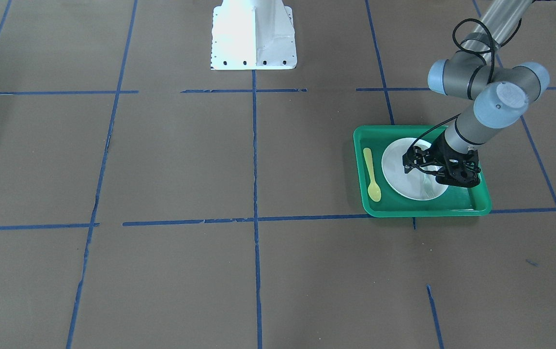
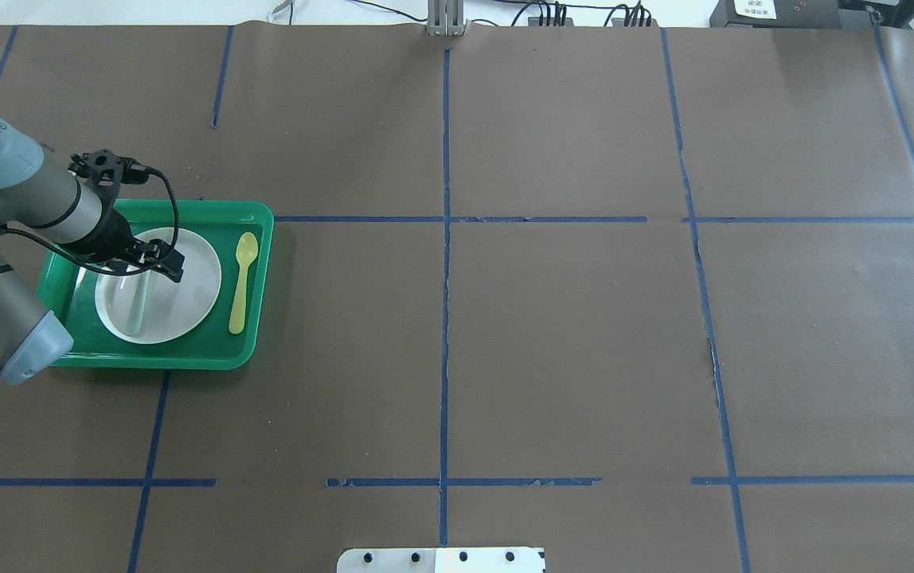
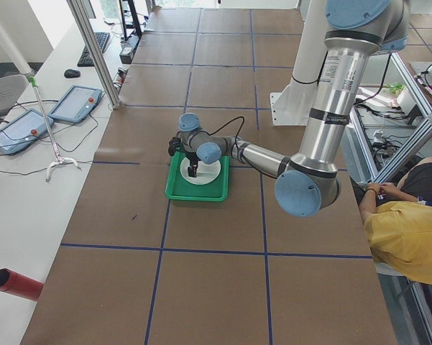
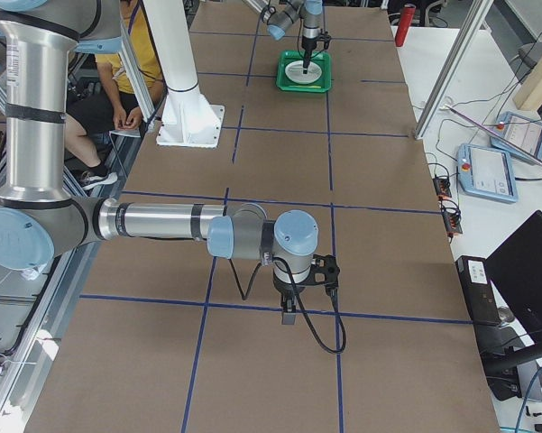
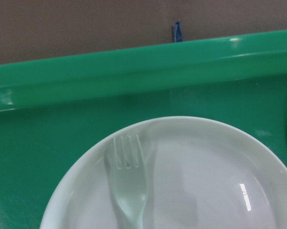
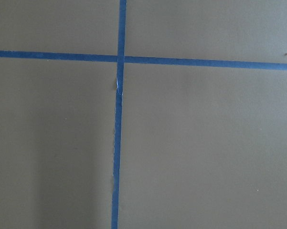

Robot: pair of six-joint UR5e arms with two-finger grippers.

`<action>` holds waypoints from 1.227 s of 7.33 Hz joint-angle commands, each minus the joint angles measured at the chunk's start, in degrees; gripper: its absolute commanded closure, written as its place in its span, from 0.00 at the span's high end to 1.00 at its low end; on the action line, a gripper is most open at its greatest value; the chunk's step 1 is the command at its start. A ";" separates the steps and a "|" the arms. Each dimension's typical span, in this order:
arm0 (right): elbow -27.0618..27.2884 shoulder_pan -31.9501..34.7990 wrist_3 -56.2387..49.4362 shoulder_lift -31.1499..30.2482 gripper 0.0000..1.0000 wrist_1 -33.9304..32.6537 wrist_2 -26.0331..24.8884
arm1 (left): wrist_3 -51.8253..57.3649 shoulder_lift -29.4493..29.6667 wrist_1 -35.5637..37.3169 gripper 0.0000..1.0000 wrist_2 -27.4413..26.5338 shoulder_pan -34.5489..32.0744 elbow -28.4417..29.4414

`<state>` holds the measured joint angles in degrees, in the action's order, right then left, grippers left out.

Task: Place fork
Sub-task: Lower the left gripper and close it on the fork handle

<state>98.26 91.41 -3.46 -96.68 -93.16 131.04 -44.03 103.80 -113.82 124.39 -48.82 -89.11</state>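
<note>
The fork (image 5: pixel 129 186), pale and translucent, lies on the white plate (image 5: pixel 205 181) with its tines toward the tray rim. In the overhead view the fork (image 2: pixel 138 306) lies on the left half of the plate (image 2: pixel 186 294), inside the green tray (image 2: pixel 254 219). My left gripper (image 2: pixel 153 267) hangs just above the plate over the fork's handle end; its jaws look spread and hold nothing. In the front view the left gripper (image 1: pixel 423 167) is over the plate (image 1: pixel 396 165). My right gripper (image 4: pixel 289 317) points down at bare table far from the tray; I cannot tell its state.
A yellow plastic spoon (image 2: pixel 242 274) lies in the tray beside the plate, on the side away from my left arm. The tray's raised rim (image 5: pixel 133 67) surrounds the plate. The white robot base (image 1: pixel 254 34) stands at the table's middle edge.
</note>
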 commanded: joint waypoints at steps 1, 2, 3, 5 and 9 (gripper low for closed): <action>0.00 0.00 0.03 0.00 1.00 0.00 0.00 | 0.18 -0.35 0.09 0.73 -0.12 -0.05 0.00; 0.00 0.00 0.03 0.00 1.00 0.00 0.00 | 0.18 -0.35 0.09 0.63 -0.12 -0.05 -0.01; 0.00 0.00 0.03 0.00 1.00 0.00 0.00 | 0.18 -0.44 0.09 0.62 -0.12 -0.05 0.17; 0.00 0.00 0.03 0.00 1.00 0.00 0.00 | 0.18 -0.52 0.09 0.58 -0.12 -0.14 0.26; 0.00 0.00 0.03 0.00 1.00 0.00 0.00 | 0.18 -0.61 0.18 0.17 -0.12 -0.40 0.08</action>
<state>98.26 91.41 -3.43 -96.68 -93.16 131.04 -43.84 103.24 -113.71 124.30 -49.19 -89.09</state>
